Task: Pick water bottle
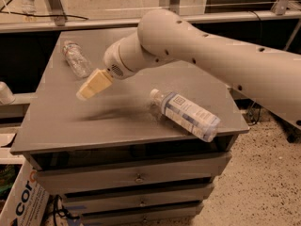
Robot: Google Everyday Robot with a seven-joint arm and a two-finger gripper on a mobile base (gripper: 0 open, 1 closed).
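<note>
Here, the clear crinkled water bottle [77, 60] lies on its side at the upper left of the grey cabinet top [61, 121], near and up-left of the cream gripper [86, 93], which hovers over the top; whether it is spread or closed cannot be told.

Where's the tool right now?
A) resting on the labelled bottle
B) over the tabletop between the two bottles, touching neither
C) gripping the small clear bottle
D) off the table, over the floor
B: the tool hangs over the table, close to the water bottle with a gap showing, while the labelled bottle lies apart near the front edge.
</note>
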